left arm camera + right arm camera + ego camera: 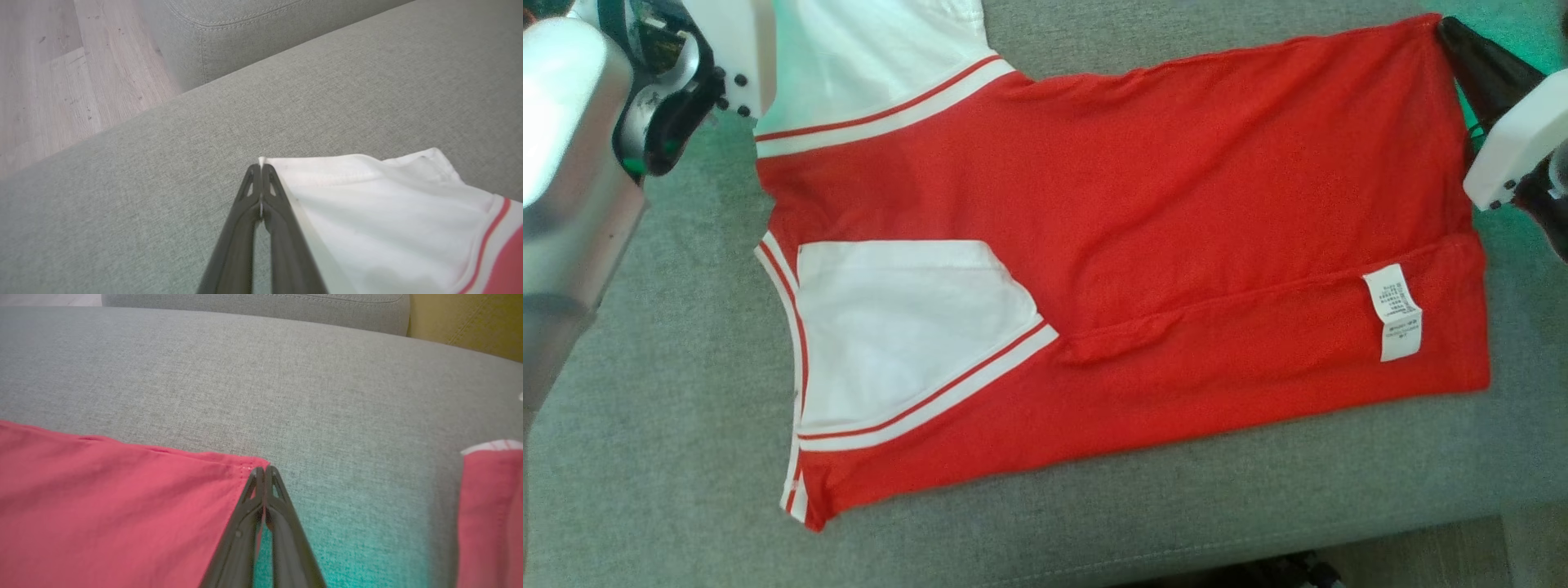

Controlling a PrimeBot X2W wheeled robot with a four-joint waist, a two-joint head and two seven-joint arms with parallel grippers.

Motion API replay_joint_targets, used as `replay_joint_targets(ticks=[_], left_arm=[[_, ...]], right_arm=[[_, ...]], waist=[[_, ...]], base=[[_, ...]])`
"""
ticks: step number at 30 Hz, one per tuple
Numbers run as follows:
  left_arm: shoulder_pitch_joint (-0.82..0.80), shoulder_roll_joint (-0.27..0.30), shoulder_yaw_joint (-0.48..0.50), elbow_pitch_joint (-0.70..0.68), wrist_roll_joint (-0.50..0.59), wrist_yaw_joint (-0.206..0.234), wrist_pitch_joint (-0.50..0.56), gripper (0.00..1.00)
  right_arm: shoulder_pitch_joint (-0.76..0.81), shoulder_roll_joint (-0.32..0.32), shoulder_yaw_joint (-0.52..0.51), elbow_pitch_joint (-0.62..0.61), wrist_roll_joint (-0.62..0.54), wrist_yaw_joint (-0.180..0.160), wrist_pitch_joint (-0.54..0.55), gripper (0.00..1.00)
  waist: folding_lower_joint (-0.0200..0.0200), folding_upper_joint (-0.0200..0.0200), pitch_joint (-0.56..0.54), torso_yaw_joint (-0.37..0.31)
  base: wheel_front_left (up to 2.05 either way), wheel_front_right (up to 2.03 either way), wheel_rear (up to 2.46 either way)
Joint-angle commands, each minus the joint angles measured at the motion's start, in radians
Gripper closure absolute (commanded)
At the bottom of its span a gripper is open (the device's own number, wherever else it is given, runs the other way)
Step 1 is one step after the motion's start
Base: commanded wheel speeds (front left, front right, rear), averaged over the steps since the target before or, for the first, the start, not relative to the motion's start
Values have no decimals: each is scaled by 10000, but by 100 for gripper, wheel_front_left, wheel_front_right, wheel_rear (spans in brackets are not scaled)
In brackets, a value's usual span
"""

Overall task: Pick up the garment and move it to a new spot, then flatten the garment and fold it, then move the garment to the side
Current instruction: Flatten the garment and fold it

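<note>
The garment (pixel 1176 204) is a red T-shirt with white sleeves edged in red stripes. It lies spread on the grey sofa seat (pixel 645 408), and its near long edge is folded over, showing a white care label (pixel 1392 314). My left gripper (pixel 261 165) is shut on the corner of the far white sleeve (pixel 388 212). At the shirt's far right corner, my right gripper (pixel 1445 28) is shut on the red hem (pixel 122 506), its fingertips (pixel 264 469) pressed together on the fabric's edge. The other white sleeve (pixel 907 327) lies folded inward on the red body.
The seat's front edge (pixel 1421 523) runs along the bottom right, with wood floor (pixel 1462 555) beyond it. More wood floor (pixel 41 81) and a second grey sofa section (pixel 229 36) lie past the left end. A yellow cushion (pixel 470 322) sits at the back right.
</note>
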Motion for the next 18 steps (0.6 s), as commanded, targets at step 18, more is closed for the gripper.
replay_joint_targets(ticks=[18], left_arm=[[-869, 659, 711, -299, 433, -404, -2130, 100]], right_arm=[[-515, -1119, 838, 18, 1521, 65, -1822, 100]], waist=[[-1, 0, -625, 294]], base=[[0, 0, 0]])
